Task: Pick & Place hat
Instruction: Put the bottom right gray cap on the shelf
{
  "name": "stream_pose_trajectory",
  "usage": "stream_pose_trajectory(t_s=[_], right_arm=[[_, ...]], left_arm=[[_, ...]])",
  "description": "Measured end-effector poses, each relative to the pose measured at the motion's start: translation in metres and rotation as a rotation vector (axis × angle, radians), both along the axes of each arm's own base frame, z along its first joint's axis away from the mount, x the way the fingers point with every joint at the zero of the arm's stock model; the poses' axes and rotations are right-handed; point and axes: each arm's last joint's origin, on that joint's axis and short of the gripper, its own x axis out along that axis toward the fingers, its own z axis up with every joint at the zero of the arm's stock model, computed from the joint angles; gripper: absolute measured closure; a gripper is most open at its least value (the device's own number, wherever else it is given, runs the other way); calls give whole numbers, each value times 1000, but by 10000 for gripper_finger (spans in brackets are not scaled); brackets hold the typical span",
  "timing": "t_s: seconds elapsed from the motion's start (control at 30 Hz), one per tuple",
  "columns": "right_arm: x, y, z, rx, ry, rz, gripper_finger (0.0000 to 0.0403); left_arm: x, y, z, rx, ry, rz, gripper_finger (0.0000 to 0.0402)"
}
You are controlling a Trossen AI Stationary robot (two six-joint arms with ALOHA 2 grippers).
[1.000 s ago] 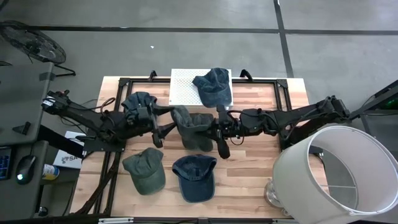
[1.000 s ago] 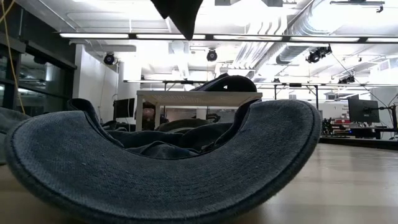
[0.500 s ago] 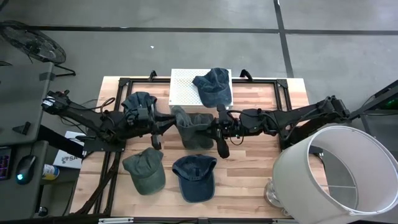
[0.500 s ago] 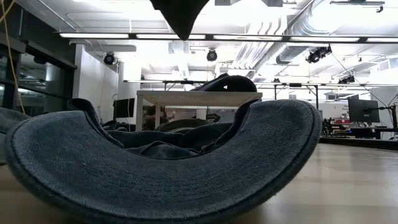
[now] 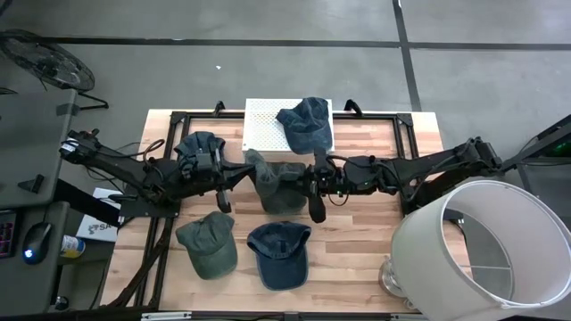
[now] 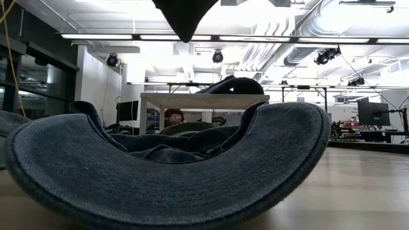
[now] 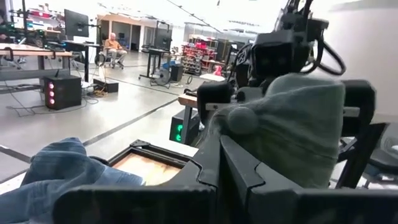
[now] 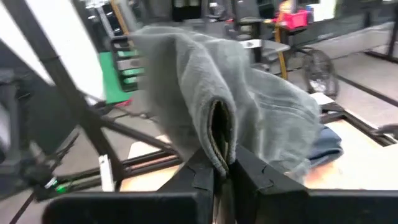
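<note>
A grey-green hat [image 5: 281, 183] hangs between my two grippers above the middle of the table. Its lowest tip shows at the top of the low view [image 6: 185, 19]. My left gripper [image 5: 243, 173] is shut at the hat's left side, and my right gripper [image 5: 310, 183] is slightly open at its right side. A blue hat [image 5: 306, 122] lies on the white perforated platform [image 5: 263, 125] at the far edge. Another blue hat [image 5: 198, 144] lies under the left arm. An olive hat [image 5: 207, 243] and a dark blue hat [image 5: 278, 253] lie near the front edge. My left gripper comes level from the table's left and is shut at the hat's crown, just below the top button [image 7: 239, 119]. Its own fingers [image 7: 208, 165] hide the place of contact. The hat is lifted clear of the table. My right gripper pinches a folded edge of the hat [image 8: 219, 134] between its two fingers, several layers together. The fingers [image 8: 249, 171] come level from the table's right. The cloth bulges up and away beyond the fingers and hangs clear of the table.
A large white lampshade [image 5: 482, 241] stands at the table's right front corner. A black frame [image 5: 178, 120] runs round the table's far part. The dark blue hat's brim [image 6: 166, 160] fills the low view. People sit in the room beyond.
My left gripper has stayed in place and shut at the hat's left side. The hat, held by my right gripper, has shifted slightly toward the far edge and stays clear of the table.
</note>
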Motion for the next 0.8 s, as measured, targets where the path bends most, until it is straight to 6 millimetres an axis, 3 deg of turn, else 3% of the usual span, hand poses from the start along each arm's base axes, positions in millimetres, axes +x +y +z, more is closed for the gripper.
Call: stream_pose_trajectory(t_s=[0.53, 0.8], right_arm=[[0, -3, 0, 35, -8, -98, 291], [-15, -8, 11, 29, -18, -192, 239]], left_arm=[[-12, 6, 5, -24, -3, 72, 401], [-17, 10, 5, -46, 6, 121, 402]])
